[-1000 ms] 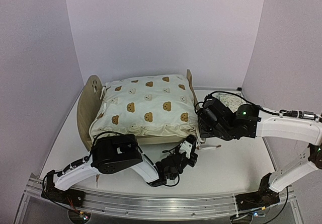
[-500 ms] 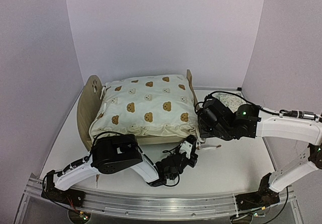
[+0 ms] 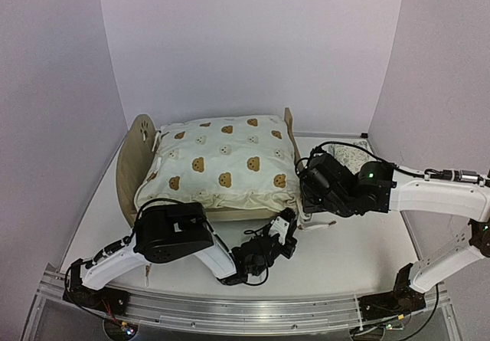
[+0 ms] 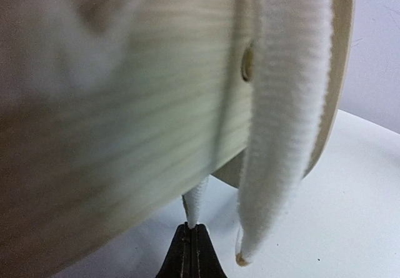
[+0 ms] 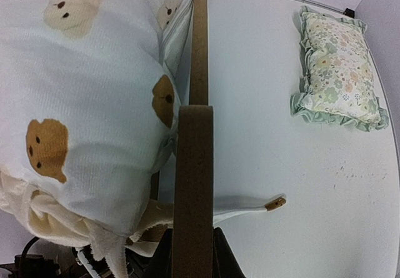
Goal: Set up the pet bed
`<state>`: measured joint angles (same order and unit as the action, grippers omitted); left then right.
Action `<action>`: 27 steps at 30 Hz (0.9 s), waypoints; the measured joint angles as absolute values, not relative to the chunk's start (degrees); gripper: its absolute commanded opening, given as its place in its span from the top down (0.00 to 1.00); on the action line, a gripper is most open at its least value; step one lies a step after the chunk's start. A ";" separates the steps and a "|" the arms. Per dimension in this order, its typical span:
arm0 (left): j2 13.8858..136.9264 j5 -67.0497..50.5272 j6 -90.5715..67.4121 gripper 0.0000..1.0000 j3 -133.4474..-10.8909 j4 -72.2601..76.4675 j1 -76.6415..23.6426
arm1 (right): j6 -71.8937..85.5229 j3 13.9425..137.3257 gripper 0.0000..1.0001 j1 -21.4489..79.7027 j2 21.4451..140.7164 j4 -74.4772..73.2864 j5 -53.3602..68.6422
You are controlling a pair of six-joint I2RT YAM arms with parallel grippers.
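The pet bed (image 3: 140,148) stands at the back left, with its rounded headboard on the left and its low footboard (image 3: 290,129) on the right. A cream bear-print quilt (image 3: 222,161) covers it and hides the mattress. My right gripper (image 5: 193,237) is shut on the footboard's edge (image 5: 194,165); in the top view it (image 3: 306,201) sits at the bed's near right corner. My left gripper (image 4: 190,229) is shut on a thin white quilt tie (image 4: 197,203) under the bed's wooden side (image 4: 125,134). In the top view it (image 3: 288,224) is just below that corner.
A small green-patterned pillow (image 5: 337,72) lies on the white table to the right of the bed, partly hidden behind my right arm (image 3: 348,154) in the top view. A second thick quilt tie (image 4: 281,134) hangs loose, and another brown-tipped tie (image 5: 275,203) lies on the table. Purple walls enclose the table.
Both grippers and the bed's foot end have barely moved. Both grips are unchanged.
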<state>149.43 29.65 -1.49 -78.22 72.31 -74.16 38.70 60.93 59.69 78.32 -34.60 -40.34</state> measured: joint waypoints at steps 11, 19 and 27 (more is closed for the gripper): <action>147.57 30.17 -3.78 1.00 -75.34 71.91 -74.70 | 39.03 60.57 1.00 59.94 78.32 -34.41 -40.46; 144.65 29.93 -6.17 1.00 -71.25 70.12 -75.54 | 39.03 60.47 1.00 60.10 78.32 -34.33 -40.75; 141.63 29.35 -7.62 1.00 -66.87 68.26 -78.02 | 39.07 60.47 1.00 60.16 78.83 -34.12 -41.52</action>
